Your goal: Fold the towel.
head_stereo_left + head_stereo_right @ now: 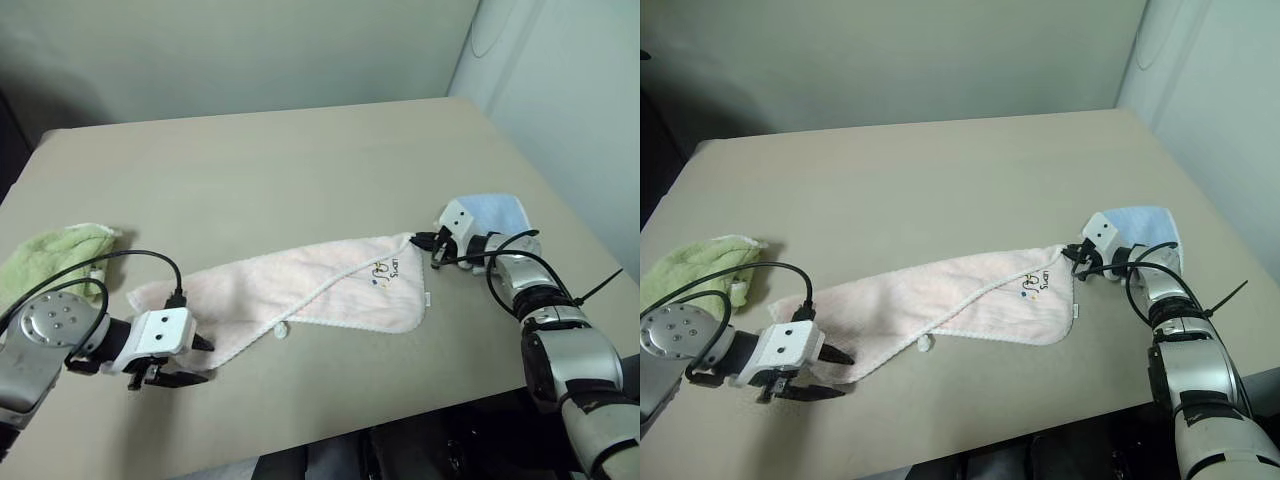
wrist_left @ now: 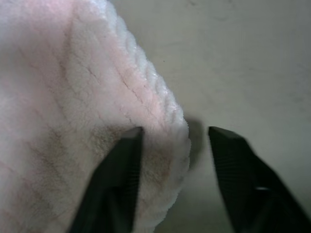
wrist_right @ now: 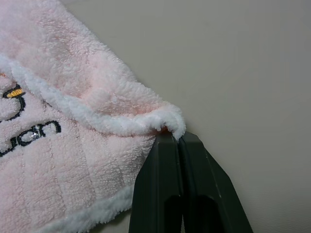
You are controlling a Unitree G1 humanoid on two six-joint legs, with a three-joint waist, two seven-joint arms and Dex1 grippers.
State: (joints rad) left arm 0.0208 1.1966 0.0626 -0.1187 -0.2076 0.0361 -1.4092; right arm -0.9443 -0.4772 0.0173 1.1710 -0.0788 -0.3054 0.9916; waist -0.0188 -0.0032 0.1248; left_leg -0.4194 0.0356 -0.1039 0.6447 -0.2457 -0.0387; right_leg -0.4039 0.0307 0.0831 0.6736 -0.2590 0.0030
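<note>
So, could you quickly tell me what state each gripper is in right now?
Left gripper: open, its fingers straddling the towel's near corner, not yet clamped.
Right gripper: shut on the towel's far corner.

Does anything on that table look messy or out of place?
The pink towel lies slantwise and rumpled, one flap folded over unevenly rather than edge to edge. A green cloth sits crumpled at the table's left edge, and a blue cloth lies behind the right gripper. Nothing looks spilled or damaged.
</note>
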